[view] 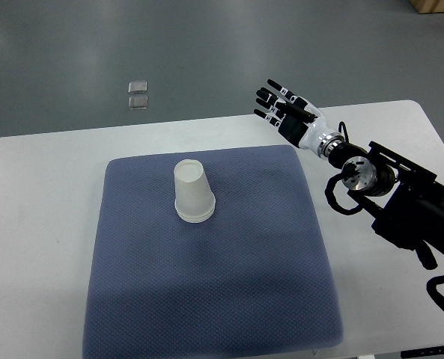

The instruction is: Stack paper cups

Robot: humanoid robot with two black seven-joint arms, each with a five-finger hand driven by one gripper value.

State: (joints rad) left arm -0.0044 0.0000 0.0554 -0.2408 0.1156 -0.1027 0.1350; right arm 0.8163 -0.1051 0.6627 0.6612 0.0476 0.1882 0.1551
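One stack of paper cups [192, 191] stood upside down on the blue-grey mat [214, 299], a bit left of mat centre and toward its far half. At least 2 rims showed at the base, so cups were already nested; exact count couldn't be told. No loose cup was visible anywhere on the white table [42, 172].

Right hand [285, 108] hung past the mat's far right corner, well apart from the stack, arm coming in from the right edge. Fingers were stretched out and spread, holding nothing. Left arm wasn't in the pic.

Judgement: stacking looked done or nearly so, w/ the hand clear of the work. If another cup were to go on, how to do it well:

- Grip the cup by its side wall, light squeeze only; paper walls dent easily and a crushed cup won't nest.
- Bring it in from above, mouth down, lined up w/ the stack's top before lowering. Off-axis contact would likely tip the stack, since it's tall, light and sits on soft mat.
- Lower straight, let it seat, then open fingers wide before pulling back, so no finger drags the wall.
- Approach from the right/far side, keeping wrist and forearm high over the mat.

Two small clear objects [138, 95] lay on the grey floor [57, 60] beyond the table; not part of the job.
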